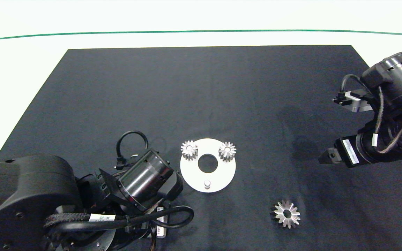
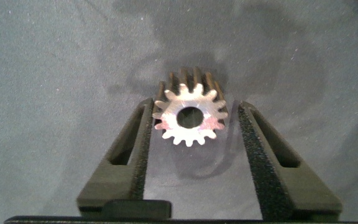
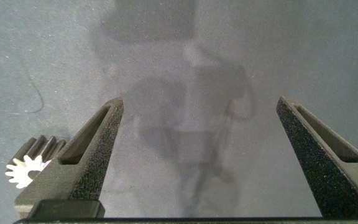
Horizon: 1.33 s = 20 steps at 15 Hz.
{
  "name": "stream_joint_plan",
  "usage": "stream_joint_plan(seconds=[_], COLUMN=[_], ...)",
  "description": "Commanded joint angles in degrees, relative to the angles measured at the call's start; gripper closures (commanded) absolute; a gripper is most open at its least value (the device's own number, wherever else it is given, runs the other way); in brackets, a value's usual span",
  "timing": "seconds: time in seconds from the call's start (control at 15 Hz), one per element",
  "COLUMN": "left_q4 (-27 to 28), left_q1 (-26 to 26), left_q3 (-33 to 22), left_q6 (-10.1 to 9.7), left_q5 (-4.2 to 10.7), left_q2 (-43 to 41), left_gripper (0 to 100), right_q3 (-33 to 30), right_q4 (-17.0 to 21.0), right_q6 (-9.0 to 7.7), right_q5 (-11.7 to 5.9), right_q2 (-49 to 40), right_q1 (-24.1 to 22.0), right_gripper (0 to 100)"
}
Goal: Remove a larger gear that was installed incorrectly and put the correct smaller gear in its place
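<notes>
Left gripper (image 2: 191,162), near side of white disc (image 1: 190,174): fingers spread around smaller gear (image 2: 189,114), not clamped; steel, hard, slick, best pinched across teeth | larger gear (image 1: 287,214) lies off disc, nearer right | right gripper (image 3: 197,162) beyond, spread, empty | dark mat (image 1: 201,90), white floor beyond.

A round white plate (image 1: 191,176) with a central hole lies on a black mat (image 1: 201,90). Two small silver short-toothed gears (image 1: 189,150) (image 1: 227,151) sit on its far side, and a bare short peg (image 1: 207,183) stands on its near side. A wide, star-like silver gear (image 1: 287,214) lies apart on the mat. The dark left arm (image 1: 82,202) crowds just beside the plate; the right arm (image 1: 379,139) hangs well away.
</notes>
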Motion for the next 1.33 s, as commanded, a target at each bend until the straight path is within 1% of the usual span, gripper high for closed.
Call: stream_joint_plan(seconds=[0.07, 0.6, 0.8, 0.93, 1.33], left_q4=[0.06, -0.73, -0.82, -0.82, -0.73], left_q1=[-0.02, -0.81, -0.81, -0.81, -2.31], left_q3=[0.14, 0.76, 0.76, 0.76, 1.37], left_q6=[-0.26, -0.35, -0.35, -0.52, -0.52], left_q5=[0.12, 0.12, 0.12, 0.12, 0.21], left_q2=[-0.03, -0.03, 0.32, 0.32, -0.21], left_gripper=[55, 71, 75, 75, 86], right_q3=[-0.02, 0.07, 0.07, 0.07, 0.68], right_q4=[0.25, 0.25, 0.25, 0.25, -0.19], right_q6=[0.04, 0.04, 0.04, 0.04, 0.04], right_q5=[-0.12, -0.12, -0.12, -0.12, -0.12], right_q2=[-0.42, -0.34, -0.34, -0.42, -1.30], right_q1=[0.02, 0.02, 0.02, 0.02, 0.02], right_gripper=[0, 0, 0, 0, 0])
